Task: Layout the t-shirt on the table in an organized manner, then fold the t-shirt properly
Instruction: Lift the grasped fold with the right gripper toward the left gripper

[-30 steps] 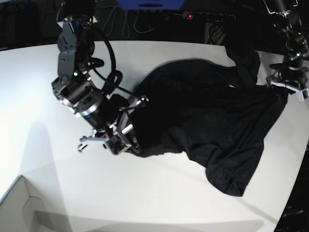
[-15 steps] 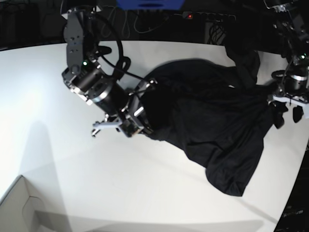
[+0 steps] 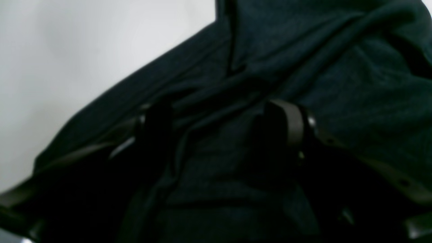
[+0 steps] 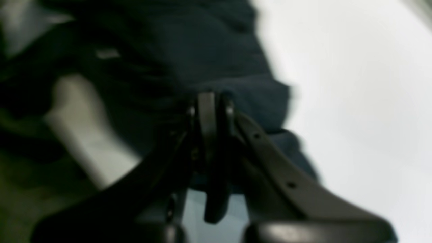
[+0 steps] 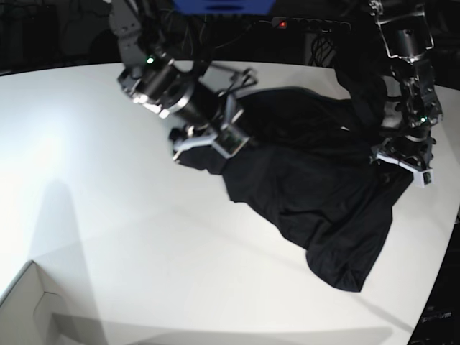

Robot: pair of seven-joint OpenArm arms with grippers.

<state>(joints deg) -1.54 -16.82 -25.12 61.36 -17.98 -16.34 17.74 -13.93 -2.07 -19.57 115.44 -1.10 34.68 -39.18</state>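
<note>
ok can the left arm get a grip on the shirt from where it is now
Probably yes. The left gripper is open right over the t-shirt at its side of the table, with folds of fabric lying between its fingers and nothing else in the way.

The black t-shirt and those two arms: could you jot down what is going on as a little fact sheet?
garment: black t-shirt, bunched and creased, not yet spread flat
surface: white table, shirt on its far right part
right gripper: shut, pinching a fold of the shirt's edge
left gripper: jaws apart, fingers straddling shirt fabric near the table's right edge
other item: white cardboard box, only a corner showing at bottom left, apart from the shirt
folding: not begun
</note>
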